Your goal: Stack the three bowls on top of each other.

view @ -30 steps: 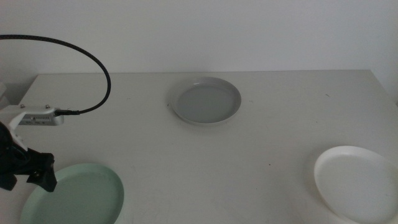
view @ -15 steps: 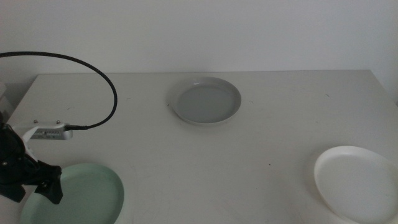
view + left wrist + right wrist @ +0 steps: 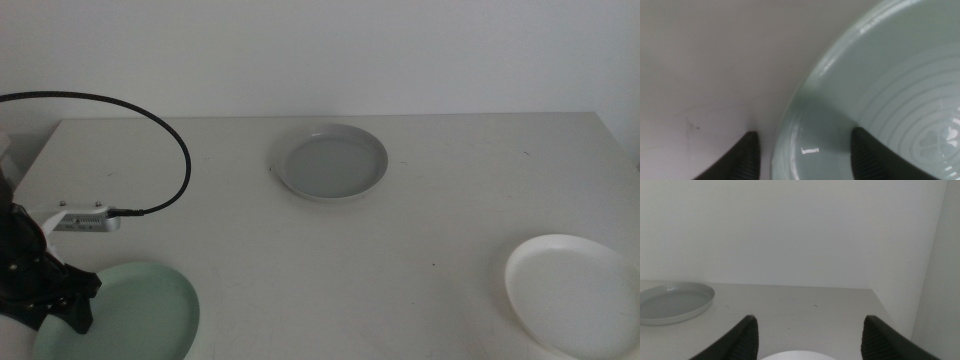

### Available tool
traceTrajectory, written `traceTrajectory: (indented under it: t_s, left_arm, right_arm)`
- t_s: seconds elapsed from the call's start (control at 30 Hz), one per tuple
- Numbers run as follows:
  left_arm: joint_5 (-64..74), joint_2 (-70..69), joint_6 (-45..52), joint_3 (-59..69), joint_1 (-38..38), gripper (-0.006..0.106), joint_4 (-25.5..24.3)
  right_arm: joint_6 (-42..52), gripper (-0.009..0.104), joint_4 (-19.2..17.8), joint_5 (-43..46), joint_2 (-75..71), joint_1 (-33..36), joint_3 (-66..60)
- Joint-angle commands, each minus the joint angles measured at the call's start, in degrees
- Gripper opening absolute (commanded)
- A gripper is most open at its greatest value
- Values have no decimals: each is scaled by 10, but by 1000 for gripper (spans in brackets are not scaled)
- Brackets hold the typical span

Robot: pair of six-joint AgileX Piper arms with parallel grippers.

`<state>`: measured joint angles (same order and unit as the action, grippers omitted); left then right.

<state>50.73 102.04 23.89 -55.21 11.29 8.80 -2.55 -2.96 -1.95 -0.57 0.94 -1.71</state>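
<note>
The mint green bowl sits at the table's front left. My left gripper is down at its left rim. In the left wrist view the left gripper is open and straddles the green bowl's rim, one jaw over the table, the other over the bowl's inside. The grey bowl sits at the back middle and the white bowl at the front right. My right gripper is open and empty above the white bowl's edge, with the grey bowl farther off. The right arm is out of the middle view.
The white table ends at a white wall behind. The left arm's black cable loops over the table's left part. The table's right edge lies close to the white bowl.
The left gripper has moved down, lowering onto the green bowl's left rim. The bowls have not moved.
</note>
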Motion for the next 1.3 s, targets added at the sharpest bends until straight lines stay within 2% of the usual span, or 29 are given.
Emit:
traceTrajectory:
  t_s: [0.0,0.2,0.4,0.53,0.73,1.0,1.27]
  left_arm:
    - [3,-11,0,-12,1,54,8]
    - [5,-3,0,-12,1,34,7]
    - [6,-3,0,-12,1,0,3]
    - [16,-12,0,-12,0,0,6]
    - [40,-55,0,-12,0,0,46]
    - [69,-134,-1,-13,-3,0,166]
    - [16,-148,-100,-14,-124,0,174]
  right_arm:
    - [3,52,-8,42,-16,-2,5]
    - [3,52,-8,42,-16,-2,5]
    - [3,52,-8,42,-16,-2,5]
    - [3,52,-8,42,-16,-2,5]
    - [3,52,-8,42,-16,-2,5]
    - [3,52,-8,42,-16,-2,5]
    - [3,52,-8,42,-16,-2,5]
